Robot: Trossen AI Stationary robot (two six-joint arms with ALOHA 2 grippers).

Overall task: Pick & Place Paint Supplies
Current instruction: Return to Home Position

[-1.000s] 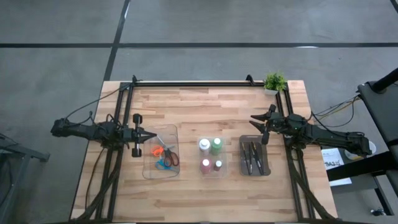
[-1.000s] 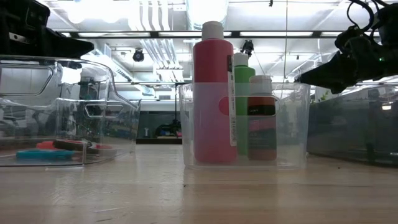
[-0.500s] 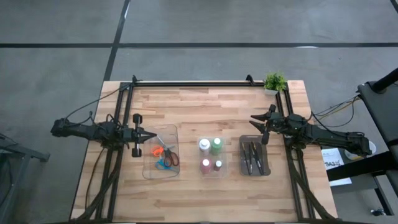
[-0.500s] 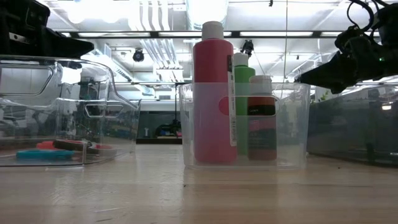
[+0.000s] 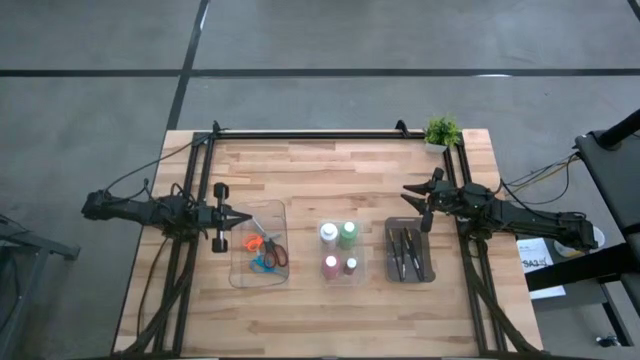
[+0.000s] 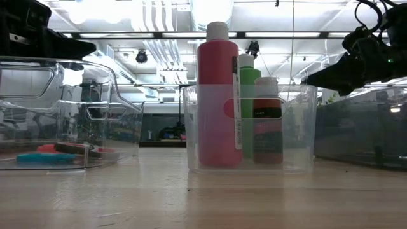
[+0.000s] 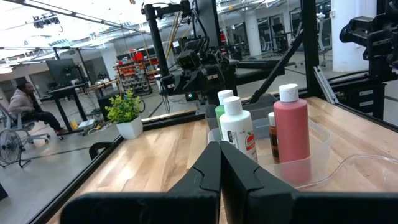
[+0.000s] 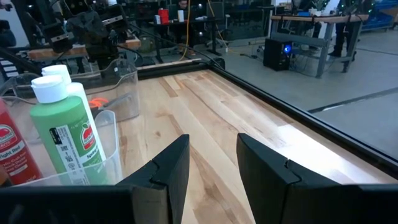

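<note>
Four paint bottles stand upright in a small clear bin (image 5: 339, 272) at mid-table: white (image 5: 328, 233), green (image 5: 348, 232), red (image 5: 330, 265) and brownish (image 5: 351, 265). Scissors with orange, red and blue handles (image 5: 265, 250) lie in a clear tray to the bin's left. Thin dark paintbrushes (image 5: 406, 250) lie in a dark grey tray to its right. My left gripper (image 5: 243, 217) hovers shut and level over the left end of the scissors tray. My right gripper (image 5: 418, 205) hovers open just beyond the brush tray's far end. Neither touches anything.
A small green potted plant (image 5: 441, 131) stands at the table's far right corner. Black frame rails run along the far edge and both sides of the table. Bare wood lies between the trays and the far rail (image 5: 330, 170), and along the near edge.
</note>
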